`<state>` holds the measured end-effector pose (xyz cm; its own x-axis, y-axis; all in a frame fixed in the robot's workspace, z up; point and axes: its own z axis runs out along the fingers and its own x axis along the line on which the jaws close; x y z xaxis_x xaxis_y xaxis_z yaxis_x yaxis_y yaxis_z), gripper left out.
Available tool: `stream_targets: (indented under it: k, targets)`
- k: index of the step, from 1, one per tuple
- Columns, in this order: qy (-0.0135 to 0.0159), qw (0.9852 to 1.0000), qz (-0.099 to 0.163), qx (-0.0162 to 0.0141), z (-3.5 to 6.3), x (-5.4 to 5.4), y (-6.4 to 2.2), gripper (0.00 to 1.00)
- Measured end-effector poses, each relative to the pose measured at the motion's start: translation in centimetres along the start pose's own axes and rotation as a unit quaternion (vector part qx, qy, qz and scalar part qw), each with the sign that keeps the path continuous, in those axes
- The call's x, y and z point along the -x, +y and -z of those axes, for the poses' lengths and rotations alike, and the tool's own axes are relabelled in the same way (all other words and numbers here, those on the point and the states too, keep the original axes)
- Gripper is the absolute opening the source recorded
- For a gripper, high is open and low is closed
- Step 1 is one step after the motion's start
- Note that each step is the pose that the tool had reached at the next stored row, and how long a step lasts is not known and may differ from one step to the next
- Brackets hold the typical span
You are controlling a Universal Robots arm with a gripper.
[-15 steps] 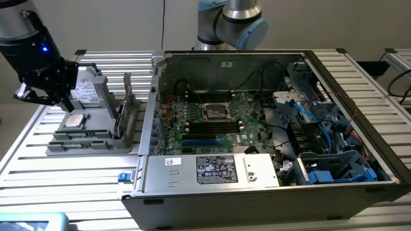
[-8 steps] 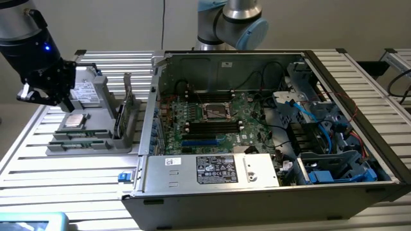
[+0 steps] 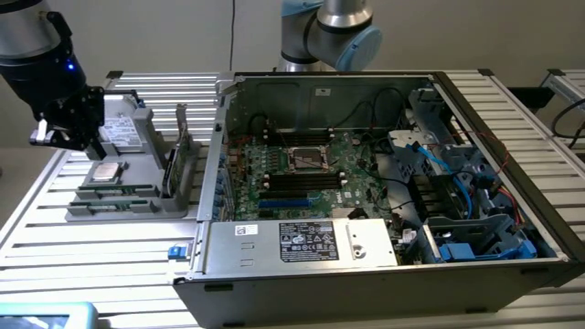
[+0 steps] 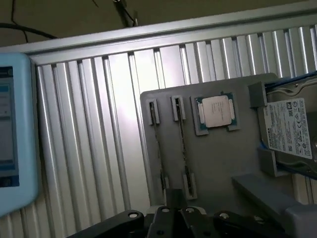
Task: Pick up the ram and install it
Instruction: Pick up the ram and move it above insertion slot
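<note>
Two ram sticks (image 3: 116, 188) stand on edge in the slots of a grey holder tray (image 3: 137, 205) on the exterior view's left. The wrist view sees them edge-on as thin dark strips (image 4: 182, 141) on the tray (image 4: 218, 163). My gripper (image 3: 62, 137) hangs above the ram sticks' end of the tray and holds nothing. Its black body (image 4: 173, 218) sits near the ends of the sticks. The open computer case (image 3: 384, 171) holds the motherboard, with long black memory slots (image 3: 302, 181) below the processor socket (image 3: 307, 157).
On the tray lie a square silver processor chip (image 4: 218, 111) and a hard drive (image 4: 291, 130). Upright boards (image 3: 179, 161) stand at the tray's case-side edge. A light blue device (image 4: 15, 134) lies on the slatted table (image 4: 99, 124). Cables and blue drive bays (image 3: 475, 240) crowd the case.
</note>
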<state>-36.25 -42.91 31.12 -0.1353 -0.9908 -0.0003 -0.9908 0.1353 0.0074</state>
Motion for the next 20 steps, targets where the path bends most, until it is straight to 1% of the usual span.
stream_targets:
  k: [3,5,9,11,20]
  targets:
    - [0.0002,0.9996,0.027,-0.0005,-0.02,0.0,0.0,0.11]
    - [0.0001,0.999,0.045,-0.0014,-0.04,0.0,0.0,0.11]
    - [0.0002,0.9967,0.081,-0.003,-0.05,0.0,0.0,0.11]
    - [0.0003,0.9957,0.093,-0.0031,-0.05,0.02,0.02,0.11]
    - [0.0003,0.9955,0.094,-0.0031,-0.05,0.03,0.03,0.11]
